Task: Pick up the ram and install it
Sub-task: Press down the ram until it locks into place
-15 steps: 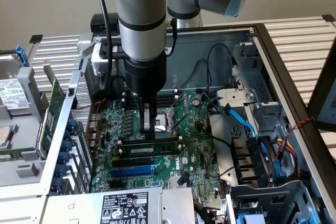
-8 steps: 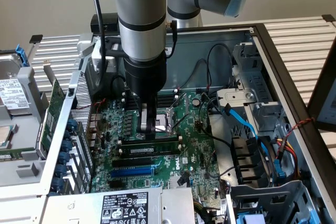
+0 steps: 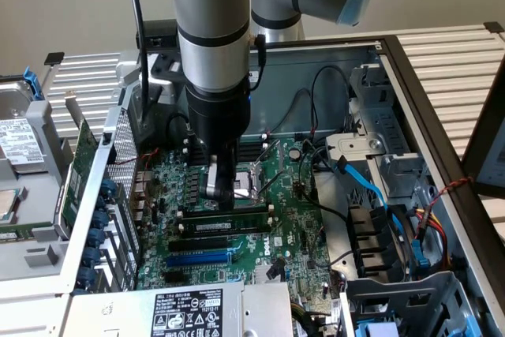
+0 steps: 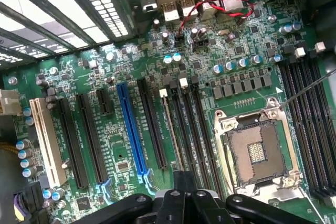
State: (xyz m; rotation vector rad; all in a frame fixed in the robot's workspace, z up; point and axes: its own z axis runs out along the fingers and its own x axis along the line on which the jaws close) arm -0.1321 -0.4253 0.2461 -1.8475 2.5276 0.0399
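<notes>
The ram (image 3: 225, 226) is a long, thin green stick with a white label. It stands on edge in a slot on the motherboard (image 3: 292, 226), in the middle of the open computer case. In the wrist view the ram (image 4: 172, 129) shows edge-on as a pale thin line in a black slot. My gripper (image 3: 220, 197) points straight down over the ram, near its middle, with its fingers shut together. In the wrist view the gripper (image 4: 184, 184) sits right over one end of that pale line. I cannot tell whether the tips touch the stick.
The bare CPU socket (image 4: 257, 150) lies just beside the gripper, with black memory slots (image 4: 310, 129) beyond it. A blue slot (image 4: 131, 129) and several black slots flank the ram. Blue cables (image 3: 371, 187) and drive bays fill the exterior view's right, and an expansion card (image 3: 79, 171) stands at its left.
</notes>
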